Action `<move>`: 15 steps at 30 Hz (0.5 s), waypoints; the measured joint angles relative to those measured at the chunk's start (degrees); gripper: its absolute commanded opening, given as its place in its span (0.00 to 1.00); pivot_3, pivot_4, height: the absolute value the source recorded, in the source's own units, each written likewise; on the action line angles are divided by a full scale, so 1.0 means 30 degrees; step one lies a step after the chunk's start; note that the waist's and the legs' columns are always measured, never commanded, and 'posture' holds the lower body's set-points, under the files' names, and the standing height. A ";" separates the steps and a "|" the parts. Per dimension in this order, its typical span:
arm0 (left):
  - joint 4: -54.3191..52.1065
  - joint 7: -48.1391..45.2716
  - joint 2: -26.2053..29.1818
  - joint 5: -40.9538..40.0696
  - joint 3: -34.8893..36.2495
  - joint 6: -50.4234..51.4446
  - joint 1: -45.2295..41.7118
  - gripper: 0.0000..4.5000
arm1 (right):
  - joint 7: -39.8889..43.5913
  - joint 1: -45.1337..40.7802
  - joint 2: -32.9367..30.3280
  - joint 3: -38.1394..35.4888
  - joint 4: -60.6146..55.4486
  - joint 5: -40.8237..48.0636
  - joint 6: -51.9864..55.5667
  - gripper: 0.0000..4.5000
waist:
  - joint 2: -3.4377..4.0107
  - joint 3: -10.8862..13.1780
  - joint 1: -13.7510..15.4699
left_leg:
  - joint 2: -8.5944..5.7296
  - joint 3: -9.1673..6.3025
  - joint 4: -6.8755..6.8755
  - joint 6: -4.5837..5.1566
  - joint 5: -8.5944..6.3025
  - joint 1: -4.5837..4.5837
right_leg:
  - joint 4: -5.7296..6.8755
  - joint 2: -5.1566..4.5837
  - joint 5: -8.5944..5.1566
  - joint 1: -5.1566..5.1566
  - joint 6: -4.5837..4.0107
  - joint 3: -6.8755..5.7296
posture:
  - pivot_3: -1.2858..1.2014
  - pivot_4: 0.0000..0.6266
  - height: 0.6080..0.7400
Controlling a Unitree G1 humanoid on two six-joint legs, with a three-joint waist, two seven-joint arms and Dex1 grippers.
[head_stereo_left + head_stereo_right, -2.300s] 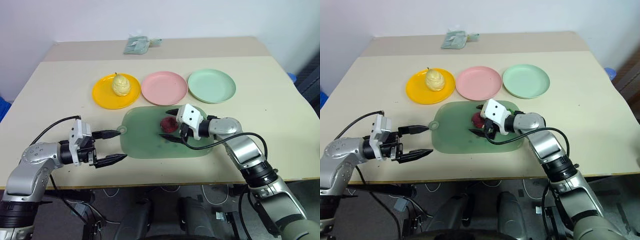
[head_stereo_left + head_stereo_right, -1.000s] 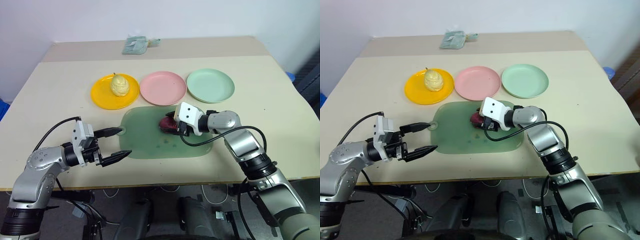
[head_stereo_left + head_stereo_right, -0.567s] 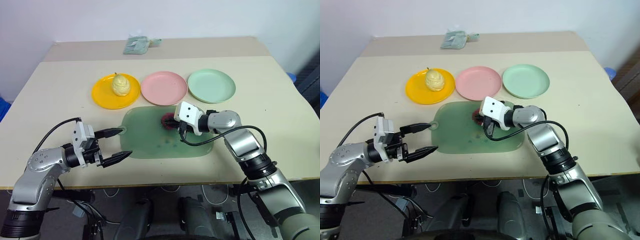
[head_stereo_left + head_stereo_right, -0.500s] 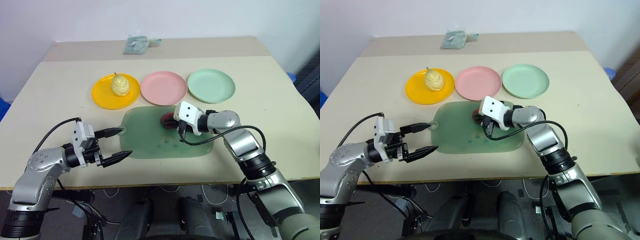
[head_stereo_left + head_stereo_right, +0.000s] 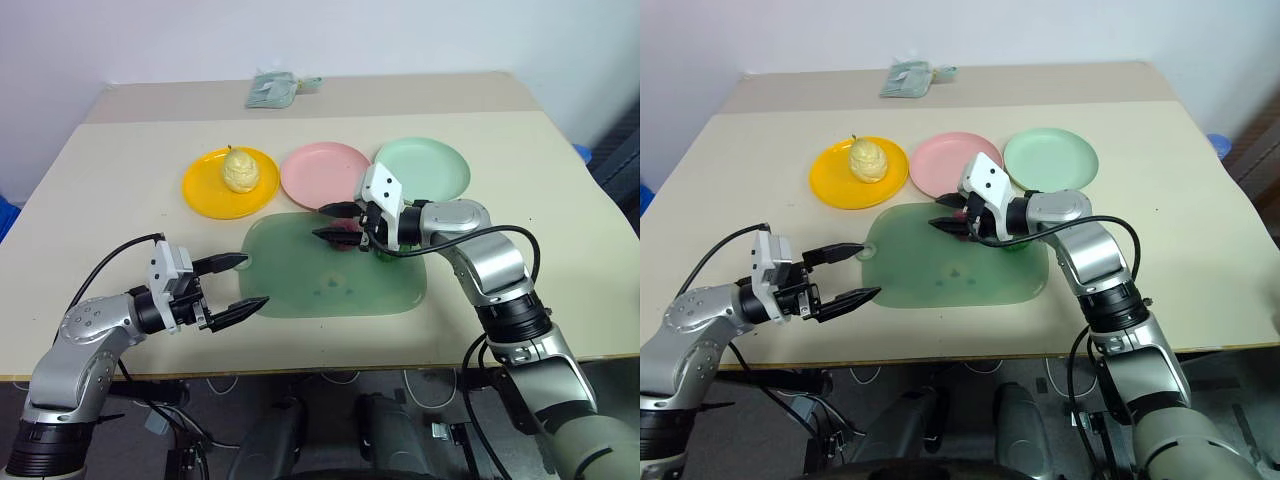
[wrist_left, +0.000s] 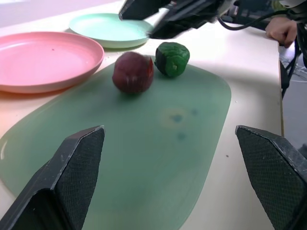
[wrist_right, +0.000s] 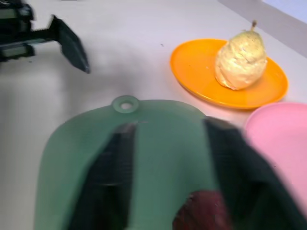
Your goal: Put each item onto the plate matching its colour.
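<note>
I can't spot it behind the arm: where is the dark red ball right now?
The dark red ball lies on the green mat, close beside the green ball, just in front of the pink plate.

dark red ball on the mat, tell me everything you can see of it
The dark red ball is a small, lumpy, matte lump, roughly round. It rests on the translucent green mat, near the edge closest to the pink plate, with the green ball right beside it. The right gripper hovers open just above it; nothing grips it.
</note>
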 measured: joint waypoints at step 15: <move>-0.0122 0.0014 -0.0041 0.0001 -0.0035 0.0154 -0.0241 1.00 | -0.0103 -0.1428 -0.0963 0.2414 0.3841 -0.3728 -0.1231 0.99 | -0.0001 0.0000 -0.0023 | 0.0000 0.0005 -0.0003 0.0000 0.0001 -0.0003 | -0.0003 -0.0002 0.0001 -0.0005 0.0001 -0.0002 | 0.52 0.24 1.00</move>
